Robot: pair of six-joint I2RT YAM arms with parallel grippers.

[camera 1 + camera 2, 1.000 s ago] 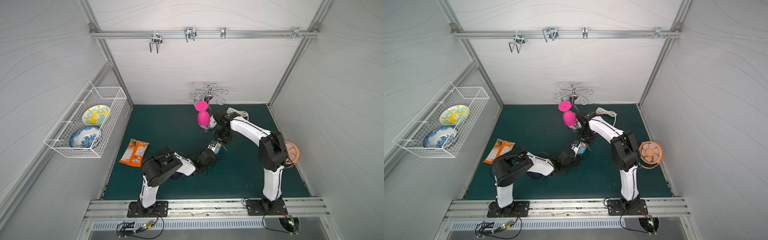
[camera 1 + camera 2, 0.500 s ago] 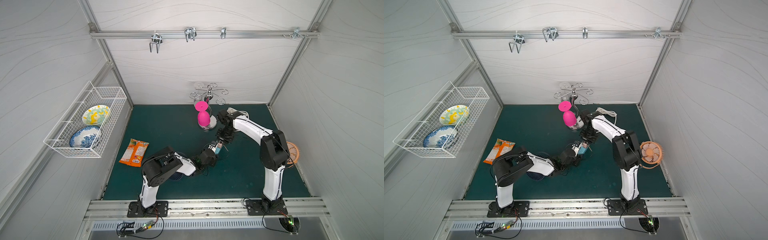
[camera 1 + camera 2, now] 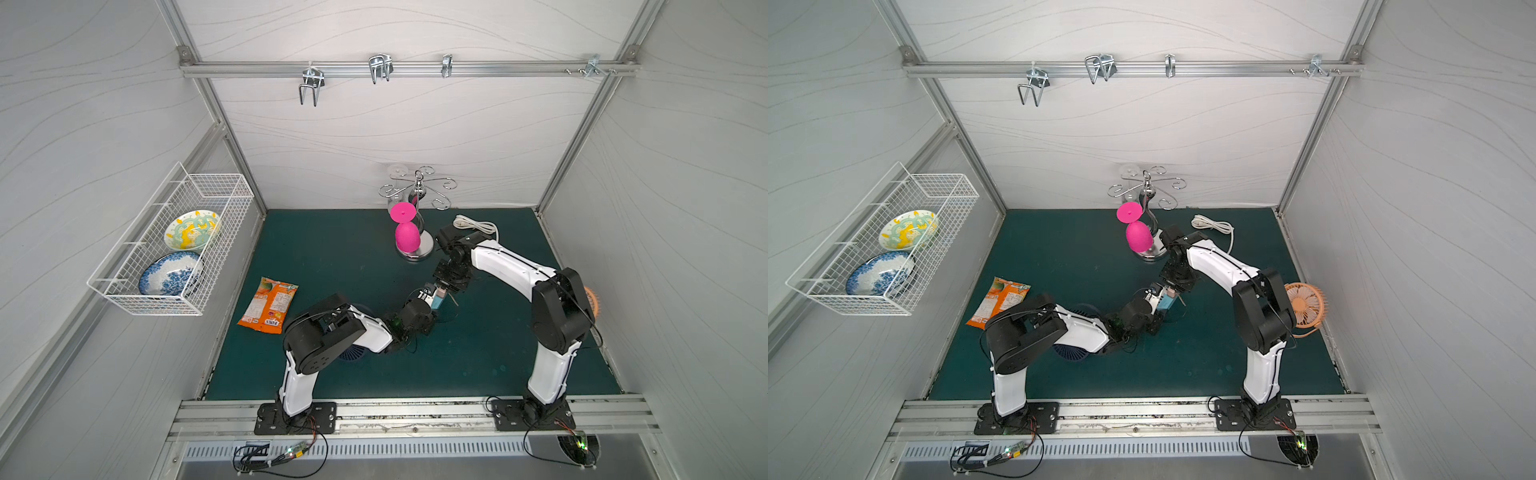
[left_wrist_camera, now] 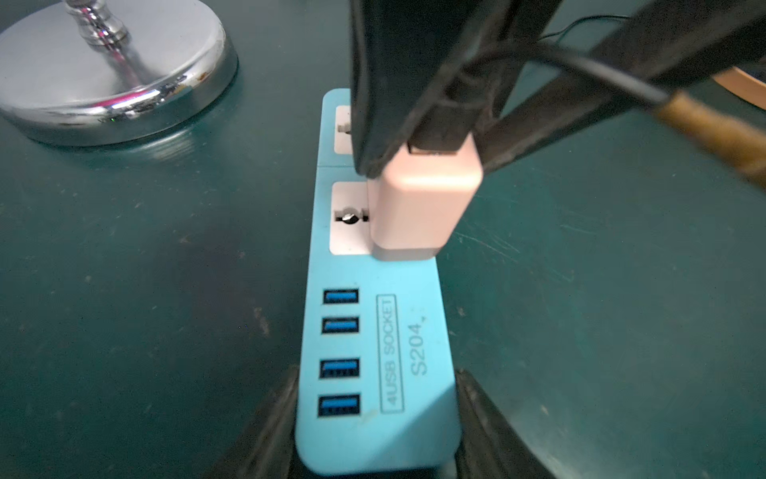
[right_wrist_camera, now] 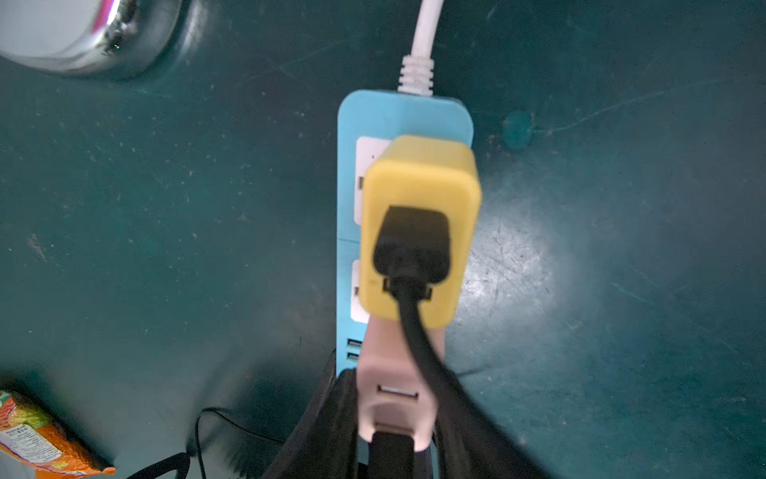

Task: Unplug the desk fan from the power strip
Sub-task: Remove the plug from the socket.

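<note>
Green mat [image 4: 124, 290]: power strip [image 4: 373, 331] lies front-back, cord [image 5: 422, 25] end twd rear

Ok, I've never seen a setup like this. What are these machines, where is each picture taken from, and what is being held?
Those are two robot arms bolted to a rail at the near edge of a green mat. Two pictures look down from overhead, nearly identical; the other two come from a camera on each arm's wrist. The left hand is closed on the port end of the light-blue power strip. The right hand is closed on a pink adapter sitting at a socket, a black plug in it; whether it is still fully plugged in is unclear. A yellow adapter sits beside it. Also on the mat: an orange desk fan, a snack bag, and a chrome stand carrying a pink glass. A wire basket of bowls hangs on the wall.
</note>
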